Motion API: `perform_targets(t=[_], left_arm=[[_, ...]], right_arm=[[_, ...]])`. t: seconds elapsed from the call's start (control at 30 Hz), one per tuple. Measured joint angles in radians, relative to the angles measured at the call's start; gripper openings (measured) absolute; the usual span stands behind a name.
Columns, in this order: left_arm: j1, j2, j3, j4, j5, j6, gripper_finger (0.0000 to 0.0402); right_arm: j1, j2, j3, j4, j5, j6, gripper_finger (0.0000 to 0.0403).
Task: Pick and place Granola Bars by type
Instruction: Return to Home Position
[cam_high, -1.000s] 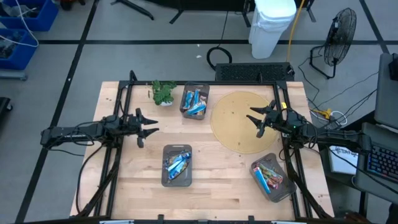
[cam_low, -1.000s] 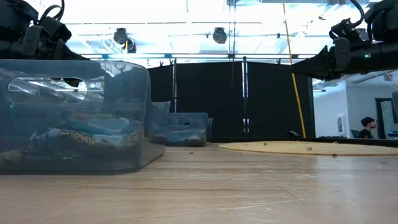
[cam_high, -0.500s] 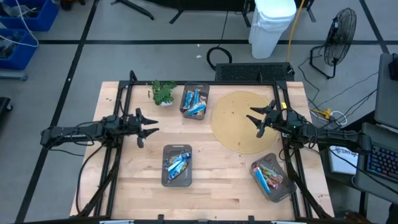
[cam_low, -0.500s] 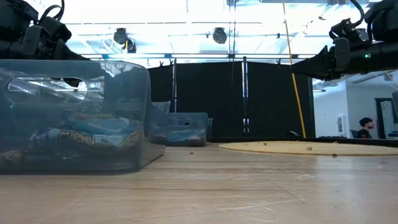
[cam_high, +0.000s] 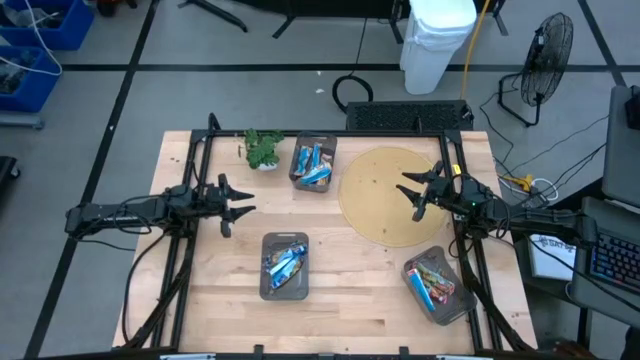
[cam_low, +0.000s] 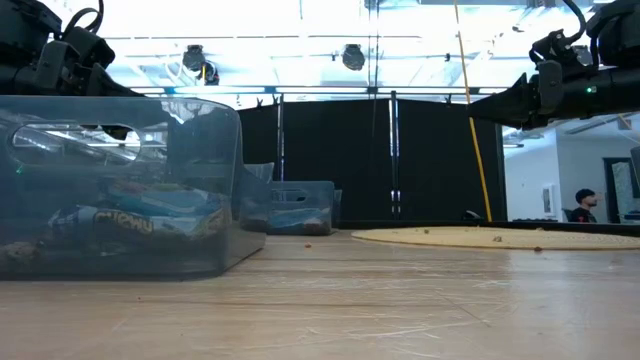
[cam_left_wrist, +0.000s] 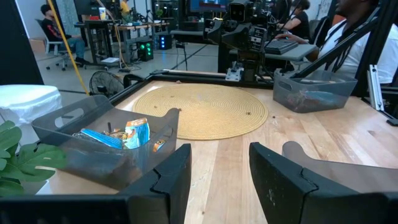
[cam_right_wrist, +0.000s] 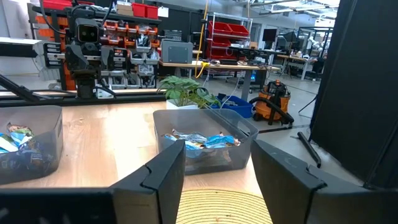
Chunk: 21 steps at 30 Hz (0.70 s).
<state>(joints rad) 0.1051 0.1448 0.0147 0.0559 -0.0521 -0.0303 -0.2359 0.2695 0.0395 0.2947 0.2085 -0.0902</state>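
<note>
Both arms hang above the wooden surface (cam_high: 350, 290) with nothing in them. The left gripper (cam_high: 238, 202) is over the left side, jaws partly open and empty. The right gripper (cam_high: 408, 195) hovers over the round woven mat (cam_high: 370, 205), jaws likewise parted and empty.

The granola bars (cam_high: 286, 264) all lie in three grey bins. Blue ones show in the far bin (cam_high: 314, 139) beside the leafy sprig (cam_high: 262, 148). There are more blue ones in the near middle bin (cam_high: 285, 236), and a reddish-and-blue lot in the skewed bin (cam_high: 462, 305) at the near right corner. I can see none lying loose, so the sorting looks finished.

I'd reckon these bars weigh next to nothing, with slick, crinkly wrappers and a crumbly core. A gentle pinch across the narrow middle would likely suit best.
</note>
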Motion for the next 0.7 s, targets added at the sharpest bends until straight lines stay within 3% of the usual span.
perform_targets(t=[0.7], left_arm=[[0.000, 0.000, 0.000, 0.000, 0.000, 0.000, 0.0166]], right_arm=[[0.000, 0.000, 0.000, 0.000, 0.000, 0.000, 0.0176]])
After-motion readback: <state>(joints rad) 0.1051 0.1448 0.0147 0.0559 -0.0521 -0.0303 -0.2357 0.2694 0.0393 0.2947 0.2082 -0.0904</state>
